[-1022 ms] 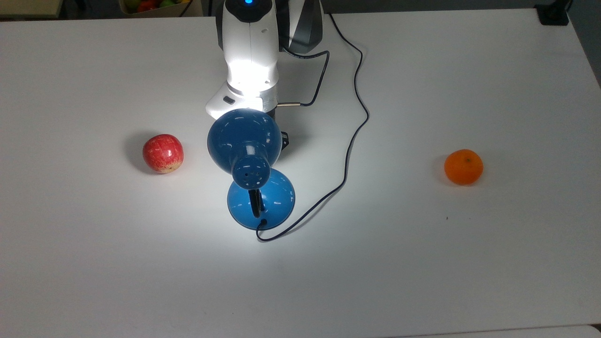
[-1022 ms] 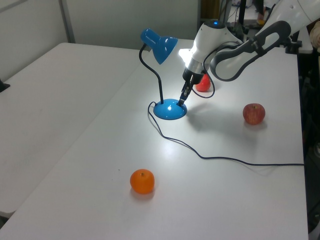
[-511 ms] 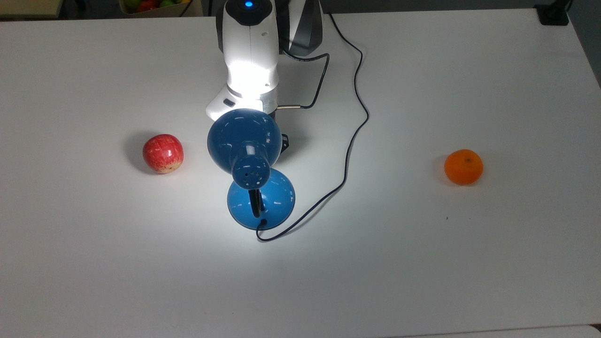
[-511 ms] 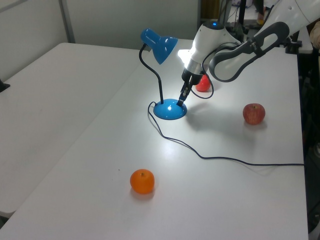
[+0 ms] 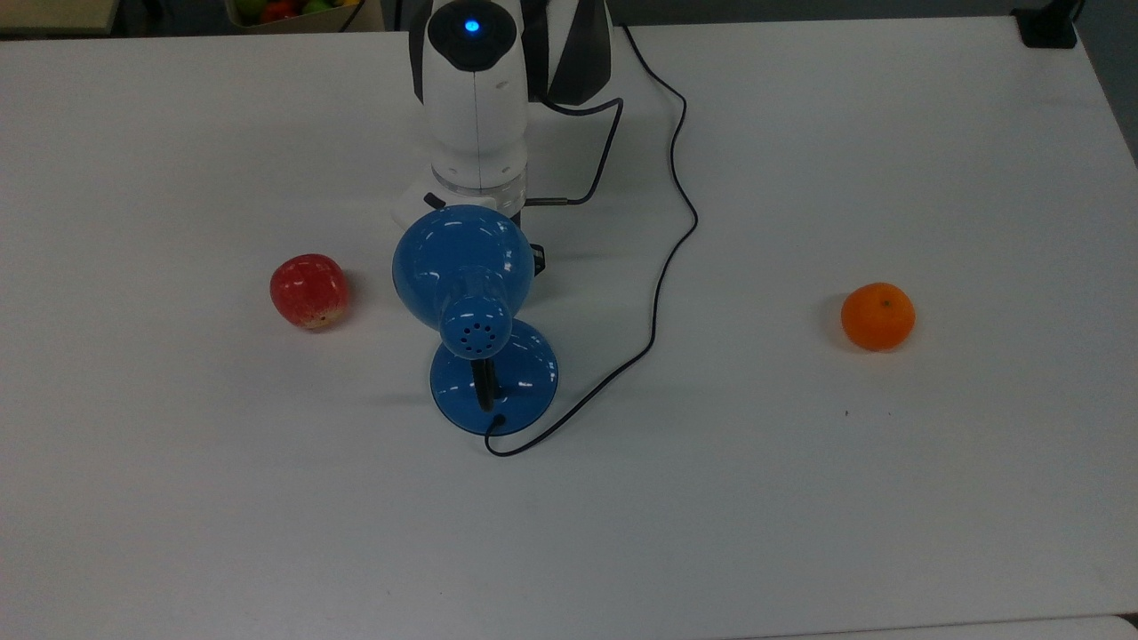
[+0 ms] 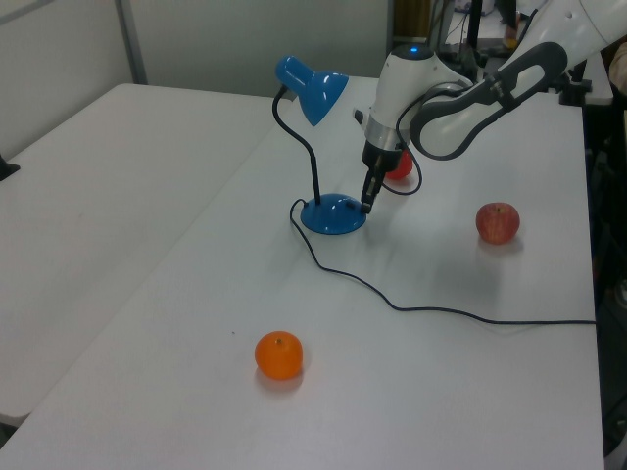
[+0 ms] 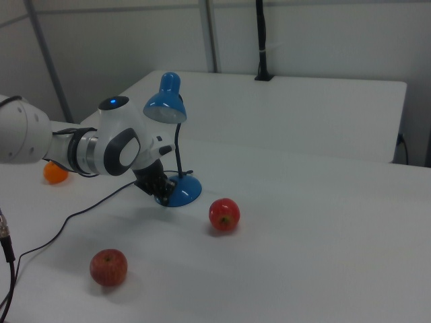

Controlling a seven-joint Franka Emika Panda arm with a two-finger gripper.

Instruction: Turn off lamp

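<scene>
The top view looks straight down on the white table [image 5: 889, 498], with the arm's base at its upper edge. The left view stands off one long side, raised and angled down, farther back. The right view faces in from the opposite side, lower and closer. All three share the gripper [image 6: 367, 203], with the lamp [image 5: 464, 267] just beside it.
</scene>
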